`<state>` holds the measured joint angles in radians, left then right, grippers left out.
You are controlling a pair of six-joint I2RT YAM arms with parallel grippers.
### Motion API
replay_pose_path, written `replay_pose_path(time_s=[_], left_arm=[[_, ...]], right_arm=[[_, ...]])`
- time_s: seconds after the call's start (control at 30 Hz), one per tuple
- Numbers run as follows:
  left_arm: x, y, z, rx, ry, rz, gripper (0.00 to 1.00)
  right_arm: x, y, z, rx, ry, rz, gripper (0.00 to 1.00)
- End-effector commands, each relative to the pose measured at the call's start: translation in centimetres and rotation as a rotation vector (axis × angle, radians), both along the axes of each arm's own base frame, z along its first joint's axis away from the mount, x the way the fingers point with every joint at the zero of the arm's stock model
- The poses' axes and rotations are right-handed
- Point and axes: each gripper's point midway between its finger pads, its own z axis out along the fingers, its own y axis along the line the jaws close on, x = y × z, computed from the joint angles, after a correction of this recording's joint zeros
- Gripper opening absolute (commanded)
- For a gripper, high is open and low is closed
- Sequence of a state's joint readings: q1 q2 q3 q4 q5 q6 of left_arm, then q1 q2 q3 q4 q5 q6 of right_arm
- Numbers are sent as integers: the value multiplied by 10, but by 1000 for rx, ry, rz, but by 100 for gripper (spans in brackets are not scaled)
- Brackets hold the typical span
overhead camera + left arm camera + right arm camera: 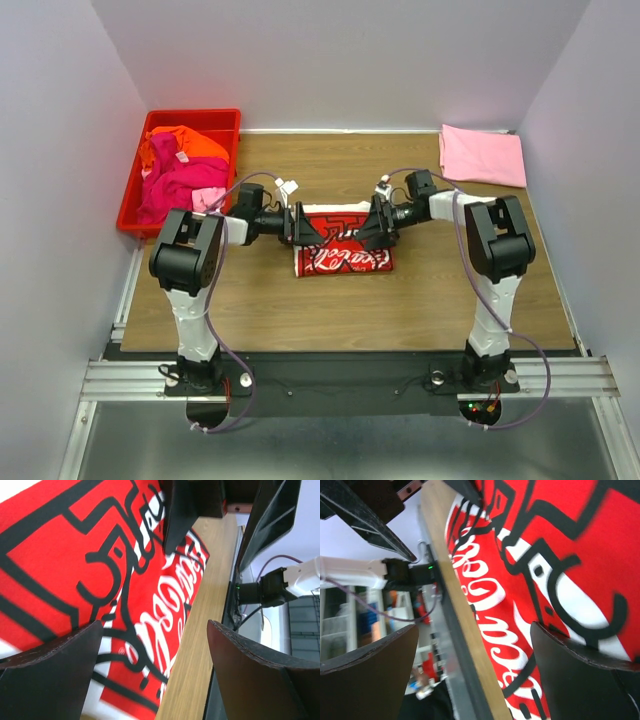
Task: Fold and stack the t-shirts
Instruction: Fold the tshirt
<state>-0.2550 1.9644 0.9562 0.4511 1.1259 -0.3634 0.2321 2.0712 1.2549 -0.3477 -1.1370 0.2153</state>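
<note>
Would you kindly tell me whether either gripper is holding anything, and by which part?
Nothing is held: the left gripper and the right gripper both stand open over the folded red-printed t-shirt.
</note>
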Motion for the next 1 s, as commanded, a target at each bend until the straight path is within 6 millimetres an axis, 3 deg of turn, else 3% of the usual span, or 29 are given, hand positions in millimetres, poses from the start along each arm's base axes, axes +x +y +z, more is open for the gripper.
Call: replay_pose_path(time_s=[0.0, 0.1, 0.13, 0.17, 0.2, 0.3, 0.43, 0.53, 0.57, 0.67, 0.77, 0.87, 0.97], left_arm=[[8, 11, 21, 7, -96, 3, 98], [-8, 6, 64, -52, -159, -46, 98], [-14, 4, 72, -65, -175, -63, 98], [-24, -2, 87, -83, -194, -88, 98], [-32, -5, 92, -92, -197, -107, 99], [-57, -15, 97, -110, -189, -163, 98], [-84, -30, 76, -105, -109, -224, 96], [-85, -33, 52, -94, -20, -224, 96], [-84, -34, 37, -81, 21, -219, 96], [-76, -33, 17, -57, 57, -193, 96], [-60, -17, -13, -16, 115, -113, 96], [-50, -2, -24, 5, 126, -56, 96], [-59, 3, -11, -12, 100, -92, 96]], right_arm=[[27, -15, 14, -56, -112, -40, 100], [10, -2, 78, 31, -156, -26, 100], [4, 0, 75, 38, -122, -20, 100], [-5, 3, 94, 63, -142, -9, 100], [-14, 6, 96, 67, -137, 6, 100], [-41, 9, 86, 67, -96, 38, 100], [-56, 8, 54, 50, -4, 52, 98], [-57, 8, 35, 53, 37, 55, 98], [-57, 8, 30, 50, 47, 57, 98], [-57, 6, 10, 33, 69, 61, 97], [-49, -6, -10, -13, 65, 25, 96], [-46, -14, -17, -21, 87, 1, 96], [-46, -15, -2, -10, 49, 1, 95]])
